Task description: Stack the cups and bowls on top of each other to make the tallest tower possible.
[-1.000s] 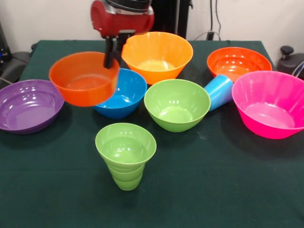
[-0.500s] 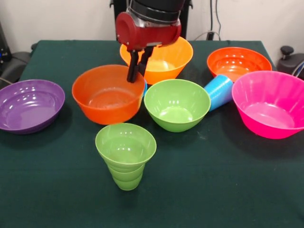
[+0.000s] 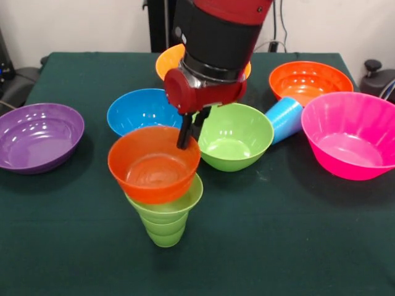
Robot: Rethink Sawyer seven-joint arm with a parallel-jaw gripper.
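We see the gripper (image 3: 188, 137) clamped on the far rim of the small orange bowl (image 3: 154, 164), fingers pinching that rim at about 1 o'clock of the bowl; the bowl hangs over the mouth of the lime green cup (image 3: 164, 216), overlapping it, offset toward 10 o'clock and tilted a little (whether it touches the cup's rim we cannot tell). Main risk, as we judge it: letting go now drops the bowl off-centre, so it slides off the cup's edge or tips the narrow cup over; the cup's small foot makes it easy to topple, and a sideways push from the bowl would do it. A one-sided rim grip also lets the bowl swing or slip. Nearby clutter adds trouble; the green bowl (image 3: 231, 135) sits at 2 o'clock of the cup, the blue bowl (image 3: 139, 108) at 11 o'clock, so a falling bowl could knock them. Further out: the purple bowl (image 3: 38, 135) at 9 o'clock, the pink bowl (image 3: 352, 135) at 3 o'clock, the light blue cup (image 3: 285, 118) lying on its side, the yellow-orange bowl (image 3: 166, 61) partly hidden behind the arm.
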